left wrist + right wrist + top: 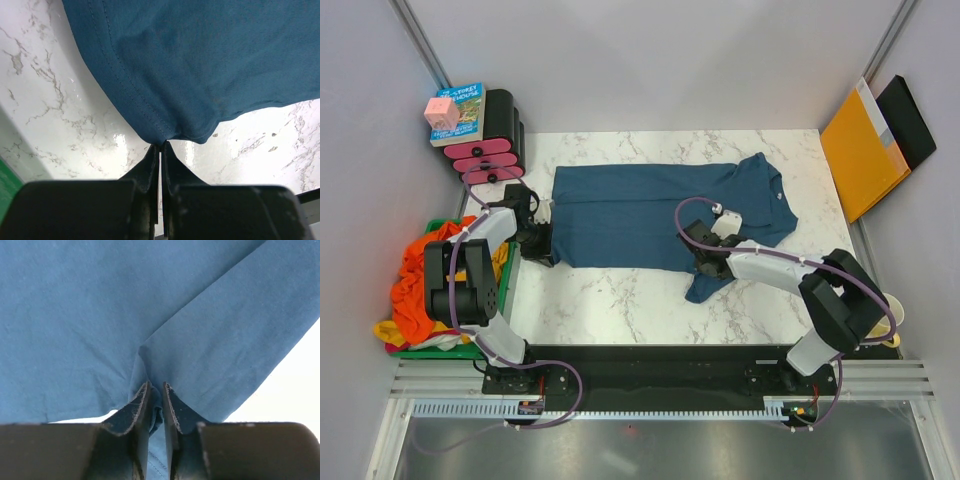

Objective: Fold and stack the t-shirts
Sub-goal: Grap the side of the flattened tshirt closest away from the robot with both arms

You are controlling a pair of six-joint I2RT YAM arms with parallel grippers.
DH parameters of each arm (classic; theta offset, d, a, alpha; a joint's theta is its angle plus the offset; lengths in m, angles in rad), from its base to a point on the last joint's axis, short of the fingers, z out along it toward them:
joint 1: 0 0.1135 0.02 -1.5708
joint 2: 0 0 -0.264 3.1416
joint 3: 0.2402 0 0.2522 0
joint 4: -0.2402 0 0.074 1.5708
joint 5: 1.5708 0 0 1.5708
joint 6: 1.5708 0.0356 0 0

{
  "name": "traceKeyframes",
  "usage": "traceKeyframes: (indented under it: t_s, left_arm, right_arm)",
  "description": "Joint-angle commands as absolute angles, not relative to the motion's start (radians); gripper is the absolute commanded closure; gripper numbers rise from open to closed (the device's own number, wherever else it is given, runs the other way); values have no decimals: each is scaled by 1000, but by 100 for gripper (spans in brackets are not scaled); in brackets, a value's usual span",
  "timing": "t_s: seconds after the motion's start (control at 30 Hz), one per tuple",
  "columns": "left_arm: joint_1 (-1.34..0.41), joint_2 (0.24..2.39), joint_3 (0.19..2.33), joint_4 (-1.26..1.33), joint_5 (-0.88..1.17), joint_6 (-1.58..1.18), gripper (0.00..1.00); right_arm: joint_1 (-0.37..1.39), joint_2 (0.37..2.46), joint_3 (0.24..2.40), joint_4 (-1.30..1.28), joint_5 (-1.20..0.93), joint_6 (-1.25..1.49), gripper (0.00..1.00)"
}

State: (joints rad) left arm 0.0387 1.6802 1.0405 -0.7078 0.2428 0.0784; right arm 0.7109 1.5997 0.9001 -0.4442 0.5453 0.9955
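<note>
By my reading the job is at an early stage: no shirt is folded into a finished packet and no stack exists. The dark teal-blue cloth t-shirt [650, 215] lies spread lengthwise on the white marble-patterned tabletop [620, 305], collar to the right and hem to the left. A straight line runs along its upper half, perhaps a first fold, though I cannot be sure. The left hand [160, 145] is pressed together on the hem's near corner, and the stitched edge puckers into a small peak at its tips. The right hand [155, 387] has its fingers almost together with a ridge of the same shirt nipped between them, by the near sleeve. The bright orange t-shirt [415, 275] and the mustard yellow t-shirt [392, 330] lie crumpled in a heap over a green crate [425, 350] off the tabletop's left side, both unfolded. The teal cloth is a fine, matt, limp knit with a double-stitched hem that wrinkles softly. The tabletop is hard, glossy and grey-veined.
</note>
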Motion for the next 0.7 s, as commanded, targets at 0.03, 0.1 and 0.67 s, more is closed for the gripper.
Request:
traceKeyframes:
  t_s: [0.03, 0.1, 0.67]
  left_arm:
    - [38, 1667, 1042, -695, 272, 80, 98]
    - [35, 1664, 1043, -693, 270, 80, 98]
    - [38, 1568, 1066, -676, 276, 71, 98]
  right_arm:
    - [738, 1537, 893, -426, 575, 1005, 90]
    - [752, 1526, 902, -440, 609, 1015, 100]
    - [838, 1290, 945, -710, 818, 1077, 100]
